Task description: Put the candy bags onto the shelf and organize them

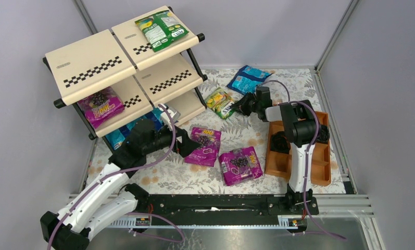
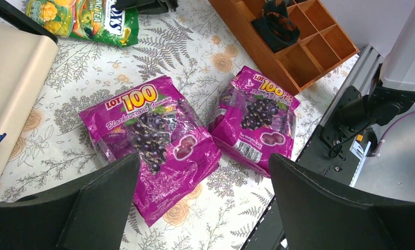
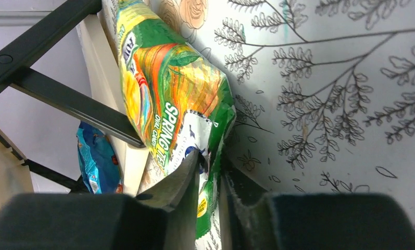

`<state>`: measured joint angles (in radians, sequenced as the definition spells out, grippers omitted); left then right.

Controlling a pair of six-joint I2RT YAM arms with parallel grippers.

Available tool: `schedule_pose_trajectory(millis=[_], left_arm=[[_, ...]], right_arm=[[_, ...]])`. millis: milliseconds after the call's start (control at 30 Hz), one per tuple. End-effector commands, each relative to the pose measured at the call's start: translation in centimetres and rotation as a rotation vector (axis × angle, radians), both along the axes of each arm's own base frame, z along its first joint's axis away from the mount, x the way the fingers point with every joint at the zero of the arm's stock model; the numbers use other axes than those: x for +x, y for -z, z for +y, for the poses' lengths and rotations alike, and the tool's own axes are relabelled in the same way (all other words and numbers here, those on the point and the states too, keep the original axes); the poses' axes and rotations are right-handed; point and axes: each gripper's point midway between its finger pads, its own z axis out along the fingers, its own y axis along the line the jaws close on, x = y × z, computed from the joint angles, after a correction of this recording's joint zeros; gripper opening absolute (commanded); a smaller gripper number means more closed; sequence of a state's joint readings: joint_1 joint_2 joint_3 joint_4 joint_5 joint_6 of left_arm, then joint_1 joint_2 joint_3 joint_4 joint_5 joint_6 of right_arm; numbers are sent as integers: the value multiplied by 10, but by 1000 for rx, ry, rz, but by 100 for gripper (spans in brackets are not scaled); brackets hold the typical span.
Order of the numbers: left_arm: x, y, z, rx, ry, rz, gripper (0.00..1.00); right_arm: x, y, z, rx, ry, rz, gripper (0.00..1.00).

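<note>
**Desk:** The right gripper (image 1: pixel 242 106), centre right of the overhead view: what does it hold?

**Photographer:** Its jaws stand narrow, pinched on the edge of the green-yellow candy bag (image 3: pixel 179 88). The bag lies on the floral table cover (image 1: pixel 278 86), right by the foot of the shelf (image 1: pixel 90 60).

**Desk:** And the left gripper (image 2: pixel 205 200)?

**Photographer:** Spread wide, holding nothing, it hangs above a magenta bag (image 2: pixel 153 140) in mid-frame. A second magenta bag (image 2: pixel 260 117) lies just to the right.

**Desk:** The other candy?

**Photographer:** At upper left, a green bag (image 1: pixel 161 30) sits on the top tier and a third magenta bag (image 1: pixel 101 107) on the middle tier. Blue bags (image 1: pixel 127 130) are on the bottom tier. A lone blue bag (image 1: pixel 249 79) lies at top centre.
</note>
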<state>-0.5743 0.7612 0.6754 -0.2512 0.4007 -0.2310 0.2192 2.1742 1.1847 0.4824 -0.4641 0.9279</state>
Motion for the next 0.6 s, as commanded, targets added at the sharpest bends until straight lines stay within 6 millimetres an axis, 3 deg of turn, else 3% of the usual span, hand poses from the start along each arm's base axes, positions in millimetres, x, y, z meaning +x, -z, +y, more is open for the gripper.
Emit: schedule_pose_trajectory(millis=[0,167,367,567], left_arm=[[5,-14,0,-4,-5,-53,99],[4,-13,-2,-3,11,-48,99],[1,-12,-9,-4,55,-26,99],[1,-26,-38,-64,146,20,93]], right_arm=[[2,-19,-5,-6,18,-72,18],[-14,-49,-5,-23,-34,-106,2],[-49,-74,-6,16,-64,-88,1],[-78,-88,1,143,-63,3,0]])
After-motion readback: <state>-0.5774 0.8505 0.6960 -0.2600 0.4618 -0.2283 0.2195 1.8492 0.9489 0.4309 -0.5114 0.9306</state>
